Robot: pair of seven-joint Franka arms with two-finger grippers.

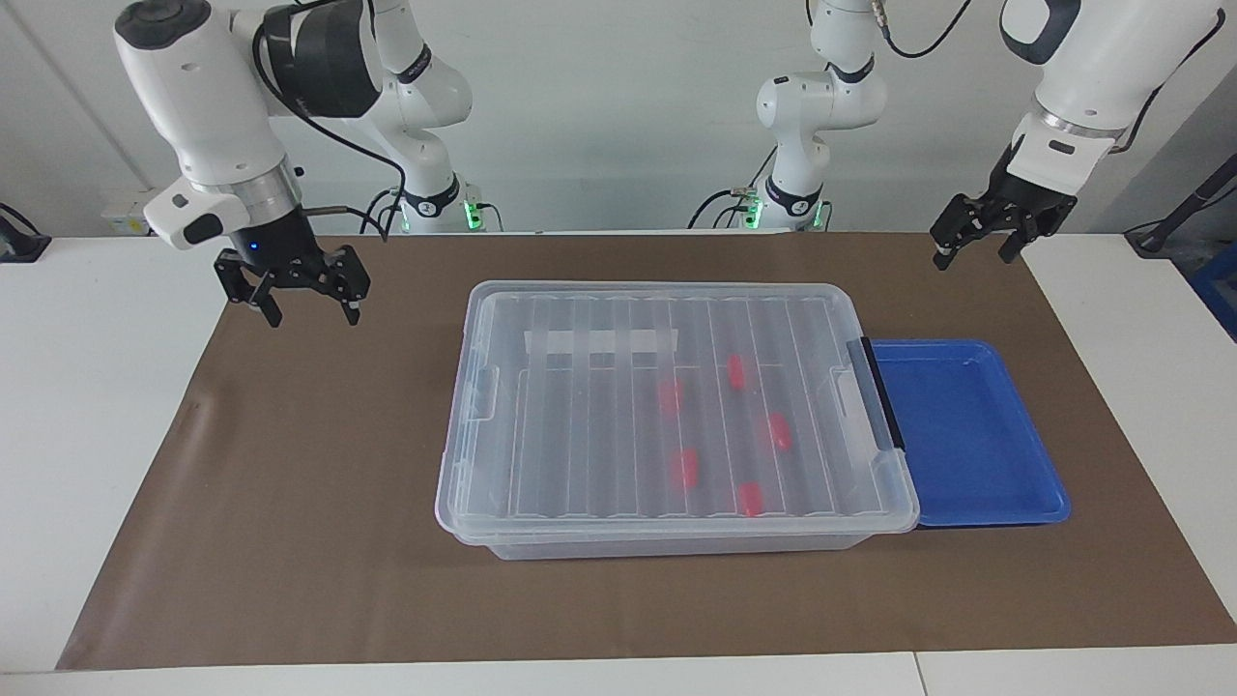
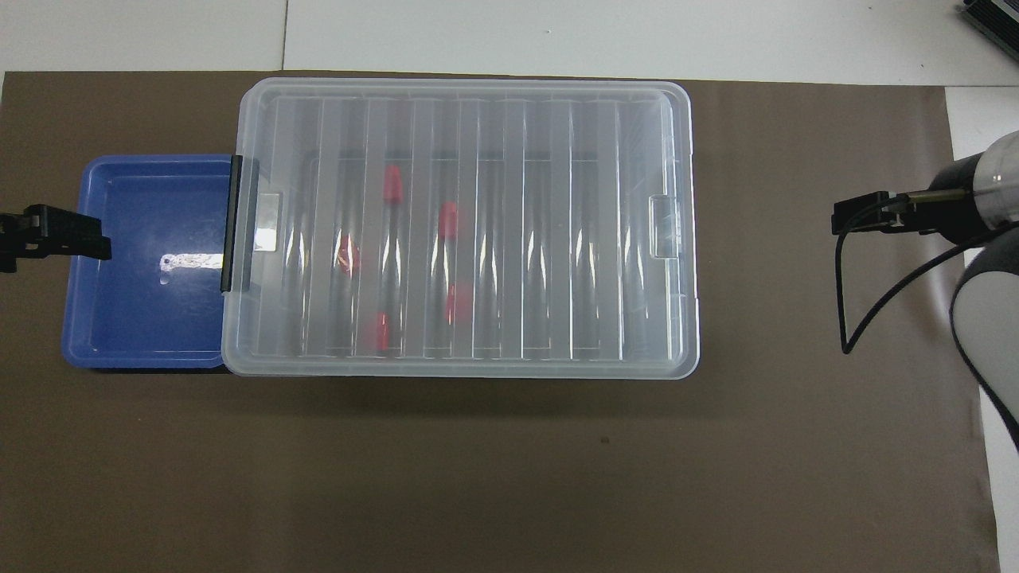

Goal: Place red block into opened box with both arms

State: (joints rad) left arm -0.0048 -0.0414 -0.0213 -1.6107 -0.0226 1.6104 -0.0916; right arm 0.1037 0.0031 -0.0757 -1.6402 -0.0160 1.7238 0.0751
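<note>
My way to the small red plastic blocks (image 1: 685,468) is barred: the ribbed clear lid (image 1: 618,406) lies shut over the large clear plastic box (image 1: 676,543). At its three o'clock in the facing view, the shallow blue plastic tray (image 1: 969,437) touches the box, leaving no gap. The brown paper mat (image 1: 290,503) is bare from six round to nine o'clock.

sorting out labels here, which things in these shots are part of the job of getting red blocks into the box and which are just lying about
Part of the job:
- box, lid shut
- five red blocks inside it
- right gripper, open, raised over the mat
- left gripper, open, waiting up in the air

Just lying about:
- blue tray, beside the box
- brown mat
</note>
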